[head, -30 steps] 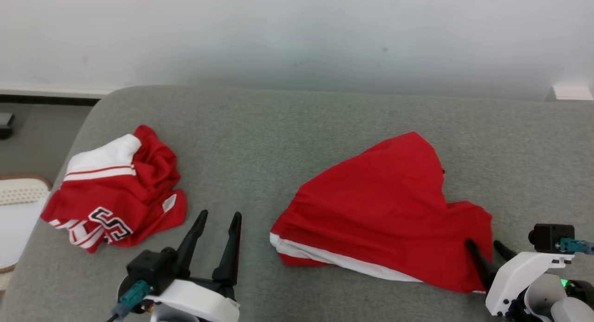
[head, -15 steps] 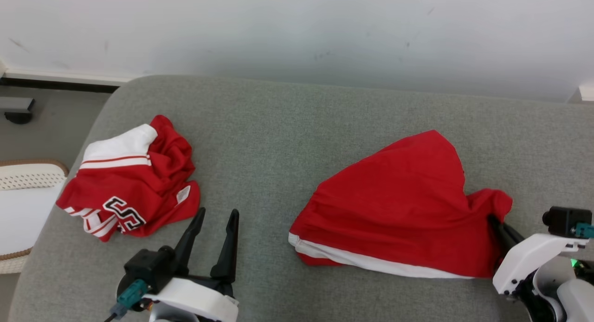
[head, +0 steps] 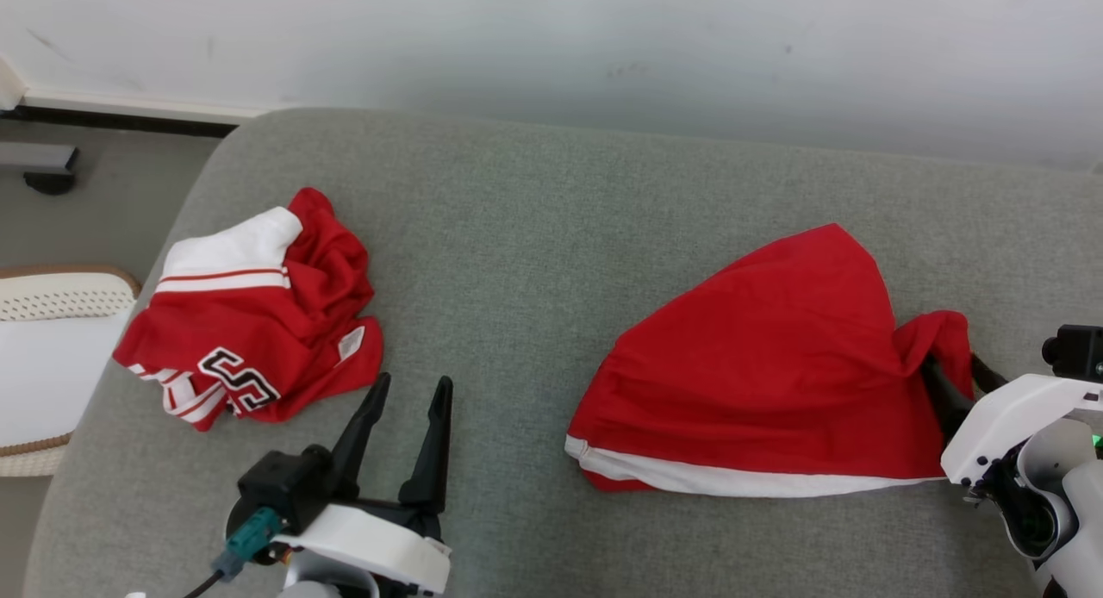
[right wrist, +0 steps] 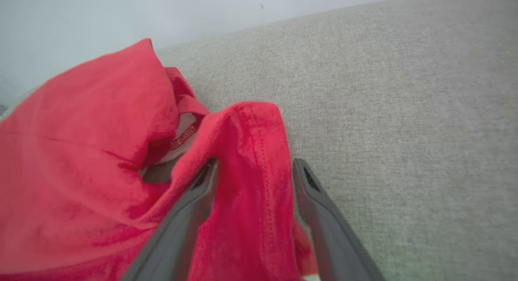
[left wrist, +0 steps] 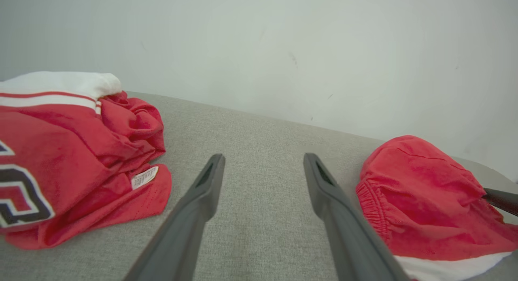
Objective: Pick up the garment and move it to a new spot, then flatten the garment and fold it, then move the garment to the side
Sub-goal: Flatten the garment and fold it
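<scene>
My right gripper (right wrist: 255, 163) sits released astride a fold of the shorts (head: 758, 365). The left gripper (head: 412, 383), left of the shorts, is released too. If I close shallow, that fold could slip out.

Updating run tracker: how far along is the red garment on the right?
Done: nothing visibly; red garment lies unfolded, bunched on the couch. In hand: right end effector straddles its edge fold, jaws apart. Remaining: flatten, fold, move aside.

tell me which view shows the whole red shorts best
Head view: the red shorts lie whole on the couch. Left wrist view gives the waistband end; right wrist view, a fold between the jaws of the right gripper.
</scene>
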You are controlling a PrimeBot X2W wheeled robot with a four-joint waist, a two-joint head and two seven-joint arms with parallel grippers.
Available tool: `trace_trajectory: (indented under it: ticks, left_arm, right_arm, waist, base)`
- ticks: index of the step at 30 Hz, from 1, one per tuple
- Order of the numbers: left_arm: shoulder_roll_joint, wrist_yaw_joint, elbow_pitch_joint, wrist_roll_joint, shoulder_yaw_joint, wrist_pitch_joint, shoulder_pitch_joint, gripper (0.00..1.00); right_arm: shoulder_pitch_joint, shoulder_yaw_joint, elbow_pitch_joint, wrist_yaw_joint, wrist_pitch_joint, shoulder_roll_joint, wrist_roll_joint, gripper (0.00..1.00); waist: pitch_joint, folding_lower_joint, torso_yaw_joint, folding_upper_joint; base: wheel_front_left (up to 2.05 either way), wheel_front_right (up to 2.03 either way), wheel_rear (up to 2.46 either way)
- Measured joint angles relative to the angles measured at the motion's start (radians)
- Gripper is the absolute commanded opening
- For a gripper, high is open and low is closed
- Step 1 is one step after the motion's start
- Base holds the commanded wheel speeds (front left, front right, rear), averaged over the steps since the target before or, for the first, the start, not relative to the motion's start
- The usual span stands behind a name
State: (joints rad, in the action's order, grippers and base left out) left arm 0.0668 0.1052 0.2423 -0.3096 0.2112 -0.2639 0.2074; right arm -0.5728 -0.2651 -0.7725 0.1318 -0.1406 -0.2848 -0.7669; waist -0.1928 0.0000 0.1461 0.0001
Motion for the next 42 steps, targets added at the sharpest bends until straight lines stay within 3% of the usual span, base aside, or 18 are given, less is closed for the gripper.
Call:
trace_trajectory:
  ticks: [8, 15, 22, 26, 34, 42]
  left_arm:
    - [-0.008, 0.008, -0.011, 0.025, -0.038, 0.000, -0.019, 1.00]
    - [-0.012, 0.006, -0.019, 0.052, -0.095, 0.000, -0.070, 1.00]
    - [-0.014, 0.004, -0.035, 0.070, -0.147, 0.000, -0.105, 1.00]
    - [-0.015, 0.003, -0.048, 0.076, -0.168, 0.000, -0.119, 1.00]
    - [-0.017, 0.003, -0.073, 0.081, -0.175, 0.000, -0.149, 1.00]
    - [-0.017, 0.003, -0.076, 0.081, -0.157, 0.000, -0.148, 1.00]
  right_arm:
    - [0.025, -0.025, 0.041, 0.000, 0.132, -0.006, 0.000, 1.00]
    - [0.117, -0.086, 0.223, 0.000, 0.283, -0.037, 0.061, 1.00]
    - [0.258, -0.024, 0.397, 0.000, 0.369, -0.055, 0.160, 1.00]
    - [0.370, 0.038, 0.479, 0.000, 0.389, -0.022, 0.217, 1.00]
    - [0.534, 0.116, 0.511, 0.000, 0.399, 0.093, 0.294, 1.00]
    - [0.533, 0.139, 0.513, 0.000, 0.401, 0.094, 0.319, 1.00]
  waist:
    - [0.060, 0.0000, -0.038, 0.0000]
    - [0.133, -0.0001, -0.105, 0.0000]
    - [0.186, -0.0001, -0.175, 0.0000]
    - [0.198, -0.0001, -0.200, 0.0000]
    - [0.192, -0.0001, -0.214, 0.0000]
    - [0.194, -0.0001, -0.213, 0.0000]
  base:
    - [0.00, 0.00, 0.00]
    - [0.00, 0.00, 0.00]
    - [0.00, 0.00, 0.00]
    - [0.00, 0.00, 0.00]
    - [0.00, 0.00, 0.00]
    - [0.00, 0.00, 0.00]
